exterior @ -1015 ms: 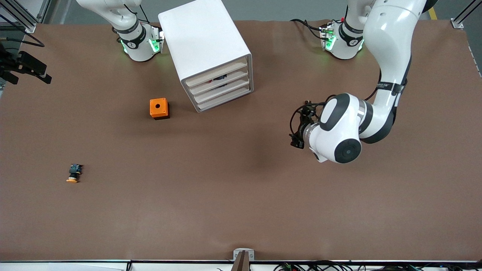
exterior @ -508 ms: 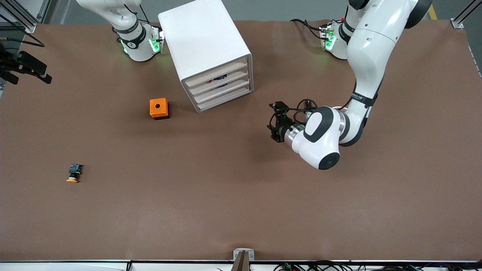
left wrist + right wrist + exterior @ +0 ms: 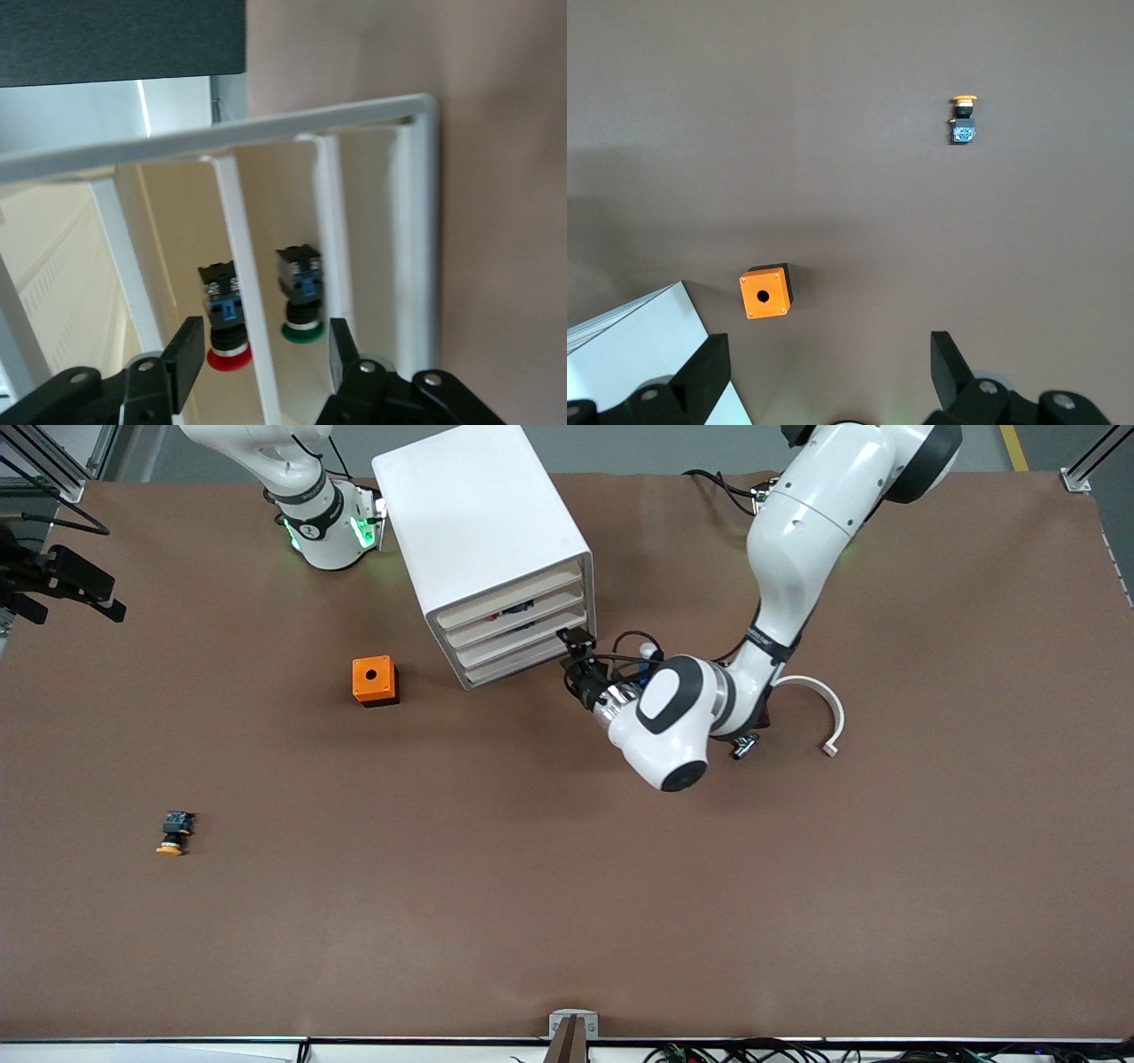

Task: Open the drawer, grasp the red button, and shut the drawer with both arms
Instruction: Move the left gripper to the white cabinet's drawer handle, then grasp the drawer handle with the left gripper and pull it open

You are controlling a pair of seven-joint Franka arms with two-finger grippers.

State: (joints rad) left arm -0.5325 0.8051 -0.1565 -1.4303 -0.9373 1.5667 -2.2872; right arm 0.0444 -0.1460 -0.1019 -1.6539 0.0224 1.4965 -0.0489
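Meanwhile the right arm is waiting, its hand hanging spread high over the desk, off to one side of the orange box. An orange-capped button is lying toward that arm's end of the desk; it is not the target. All four drawers in the cabinet are sitting closed. The red button is lying inside one of the upper drawers, a green-capped one in the drawer below it. The left hand is hovering just in front of the drawer, fingers spread to either side of its lip and apparently not touching it.

To open it well, the hand should be lining up squarely with that lip alone, closing firmly, then pulling straight out along the runners. A skewed pull would probably be dragging the light cabinet across the desk.
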